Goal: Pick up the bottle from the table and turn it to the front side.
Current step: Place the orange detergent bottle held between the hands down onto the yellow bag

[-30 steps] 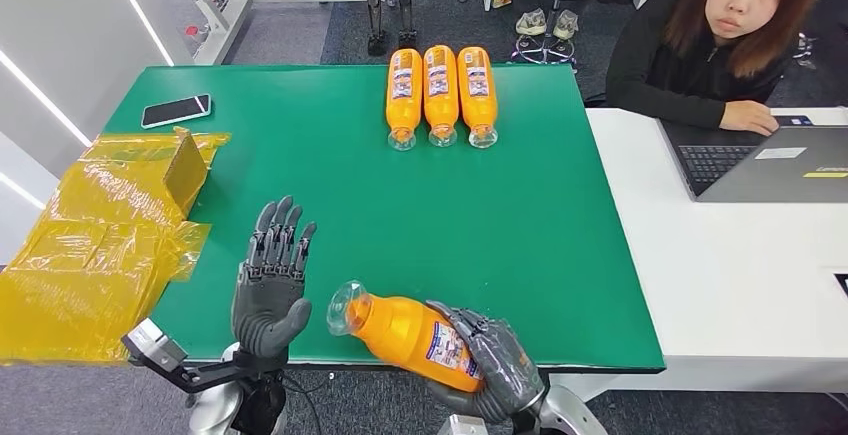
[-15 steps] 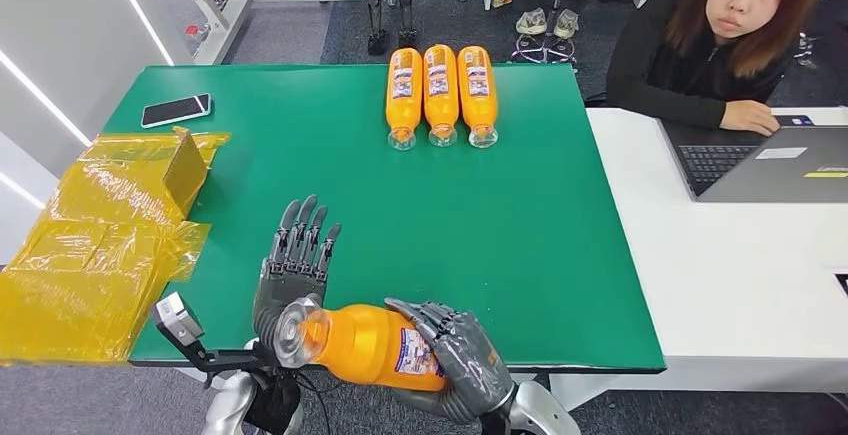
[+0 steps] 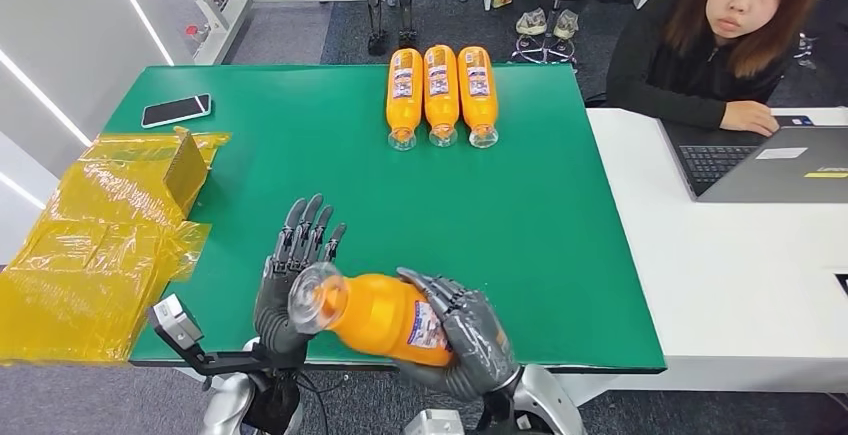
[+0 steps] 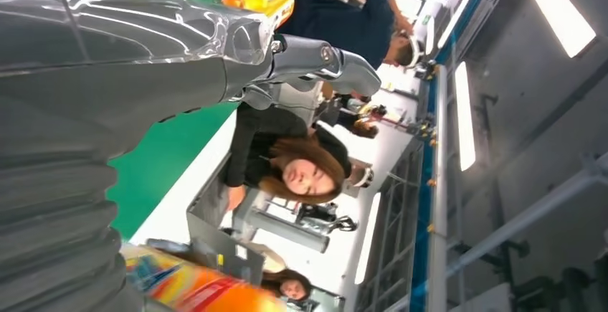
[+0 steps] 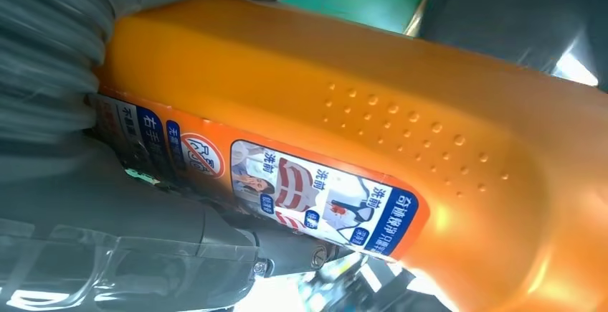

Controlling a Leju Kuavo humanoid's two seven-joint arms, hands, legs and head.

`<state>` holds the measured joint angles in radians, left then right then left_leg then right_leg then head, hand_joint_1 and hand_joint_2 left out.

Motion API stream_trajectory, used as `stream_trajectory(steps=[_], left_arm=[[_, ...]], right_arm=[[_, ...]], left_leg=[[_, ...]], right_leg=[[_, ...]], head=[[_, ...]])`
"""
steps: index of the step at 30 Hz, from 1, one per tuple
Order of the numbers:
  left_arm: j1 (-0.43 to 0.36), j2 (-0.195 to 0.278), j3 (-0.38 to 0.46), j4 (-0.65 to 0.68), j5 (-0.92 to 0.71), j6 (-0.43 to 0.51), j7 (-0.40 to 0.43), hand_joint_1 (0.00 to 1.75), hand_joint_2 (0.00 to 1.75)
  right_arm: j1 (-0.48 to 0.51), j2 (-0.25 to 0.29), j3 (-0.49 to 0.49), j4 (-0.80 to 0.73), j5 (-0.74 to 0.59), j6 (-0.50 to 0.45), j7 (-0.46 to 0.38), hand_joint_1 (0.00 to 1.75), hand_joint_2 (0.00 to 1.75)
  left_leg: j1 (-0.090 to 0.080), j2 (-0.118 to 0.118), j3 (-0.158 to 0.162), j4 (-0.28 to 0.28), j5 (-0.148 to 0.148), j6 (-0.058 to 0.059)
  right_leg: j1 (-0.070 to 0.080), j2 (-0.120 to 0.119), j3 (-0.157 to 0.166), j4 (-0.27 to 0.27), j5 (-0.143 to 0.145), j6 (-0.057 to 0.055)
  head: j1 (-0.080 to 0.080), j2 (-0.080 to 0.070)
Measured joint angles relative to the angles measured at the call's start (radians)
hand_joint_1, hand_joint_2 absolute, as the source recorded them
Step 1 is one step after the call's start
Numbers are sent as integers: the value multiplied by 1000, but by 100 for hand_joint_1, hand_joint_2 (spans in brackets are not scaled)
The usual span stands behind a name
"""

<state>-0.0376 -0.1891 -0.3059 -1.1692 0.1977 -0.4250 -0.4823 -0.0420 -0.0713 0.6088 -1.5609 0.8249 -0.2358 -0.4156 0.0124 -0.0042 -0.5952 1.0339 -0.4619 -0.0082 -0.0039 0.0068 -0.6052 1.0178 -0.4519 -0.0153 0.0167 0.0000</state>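
1. gripping the orange bottle (image 3: 375,315) around its labelled body, the right hand (image 3: 465,340) holds it lifted above the near edge of the green table (image 3: 520,225), lying roughly level with its clear cap end pointing toward the robot's left.
2. the left hand (image 3: 290,275) stands just beside that cap end with its fingers (image 3: 308,230) straight and spread, holding nothing (whether the palm touches the cap cannot be told from the head view).
3. in the right wrist view the bottle's label (image 5: 287,183) shows blue, red and white print, with a patch of raised dots on the orange plastic next to it; a grey finger lies along the label's edge.
4. three more orange bottles (image 3: 440,95) lie side by side at the far edge of the table, touching one another, caps toward the robot.
5. a phone (image 3: 176,110) lies near the far left corner, well apart from the hands.
6. crumpled yellow plastic wrap (image 3: 90,245) covers the table's left edge and spills off it.
7. a person (image 3: 715,40) in a dark top sits at the adjoining white table (image 3: 730,275), one hand by a laptop (image 3: 770,160).
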Motion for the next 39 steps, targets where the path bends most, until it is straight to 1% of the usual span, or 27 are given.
stream_trajectory(steps=[4,9,15,20,25,31,39], left_arm=[[6,1,0,-15,-1,7,1,0,175],[25,1,0,-39,-1,13,1,0,175],[44,1,0,-67,-4,14,4,0,175],[59,1,-4,-97,-3,-10,23,0,175],[82,3,-44,-151,52,-53,63,0,175],[84,7,-92,-170,71,-55,76,0,175],[68,10,-112,-171,77,-55,76,0,175]], right_arm=[[56,0,-101,-42,0,-34,-16,175,175],[126,-1,-201,-97,-13,-68,-29,175,175],[179,-1,-253,-145,-5,-71,-30,175,175],[200,6,-244,-151,48,-45,-29,175,175],[194,22,-202,-144,36,-33,-38,175,175],[161,53,-158,-113,20,-6,-40,175,175],[124,66,-120,-67,2,-6,-52,175,175]], left_leg=[[0,0,-1,0,0,0],[0,0,-1,0,-1,0],[0,0,-1,0,-1,0],[0,0,-1,0,-1,0],[0,0,-1,0,-1,0],[0,0,-1,0,-1,0],[0,0,-1,0,-1,0]], right_leg=[[0,0,0,0,0,0],[0,0,-1,0,-1,0],[0,0,-1,0,-1,0],[0,0,-1,0,-1,0],[0,0,-1,0,-1,0],[0,0,-1,0,-1,0],[0,0,-1,0,-1,0]], head=[[0,0],[0,0],[0,0],[0,0],[0,0],[0,0],[0,0]])
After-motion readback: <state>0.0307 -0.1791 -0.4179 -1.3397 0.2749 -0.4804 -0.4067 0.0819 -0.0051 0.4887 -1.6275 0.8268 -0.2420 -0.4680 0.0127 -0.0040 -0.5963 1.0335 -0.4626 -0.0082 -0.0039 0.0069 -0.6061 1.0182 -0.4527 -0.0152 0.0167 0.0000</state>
